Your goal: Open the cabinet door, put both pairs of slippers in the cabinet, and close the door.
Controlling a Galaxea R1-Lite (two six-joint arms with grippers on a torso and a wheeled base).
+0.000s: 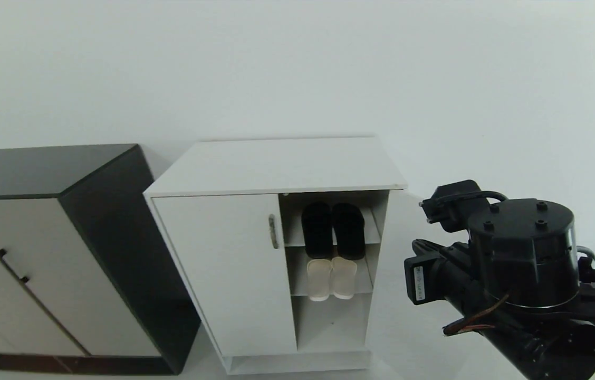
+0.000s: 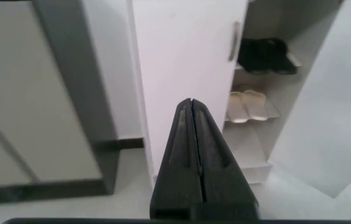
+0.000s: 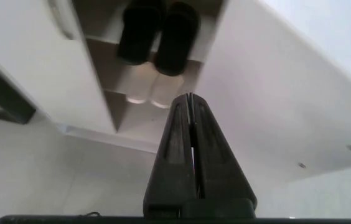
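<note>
Cabinet [image 1: 276, 166], the white one, stood against the wall w/ its left door [image 1: 223, 269] flush shut, handle [image 1: 273, 231] right at that door's inner edge, and the right door [image 3: 275, 93] swung out wide, so the right half was open to the front. Black slippers [image 1: 333, 229] sat side by side on the top shelf, white slippers [image 1: 331, 278] on the shelf below, both pairs poking a bit past the shelf's front lip. Third bay [image 1: 332, 322] under them, then the plinth. Black cabinet [image 1: 49, 169] crowded the left side, its bottom corner nearly at the white one's base. Left gripper [image 2: 191, 102] hung back in front of the shut door, fingers pressed together on nothing. Right gripper [image 3: 191, 96] was low, near the open door, fingers also pinched together, nothing held; right arm [image 1: 519, 264] was off to the cabinet's right, apart from it.
</note>
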